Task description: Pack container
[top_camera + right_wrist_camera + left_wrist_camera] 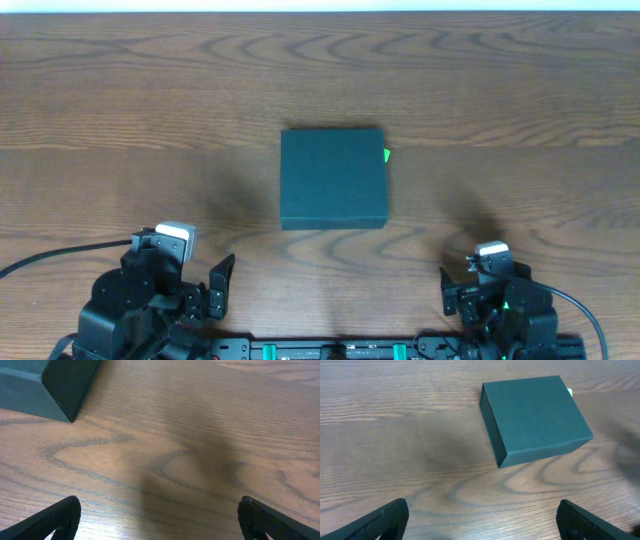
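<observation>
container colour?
Dark teal-green container, matte and plain; clearest in the left wrist view.

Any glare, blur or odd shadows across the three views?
Overhead: even light, no glare, faint soft shadows on the table beside the container. Left wrist: container sharp, fingers slightly soft. Right wrist: diffuse dark shadow mid-frame.
</observation>
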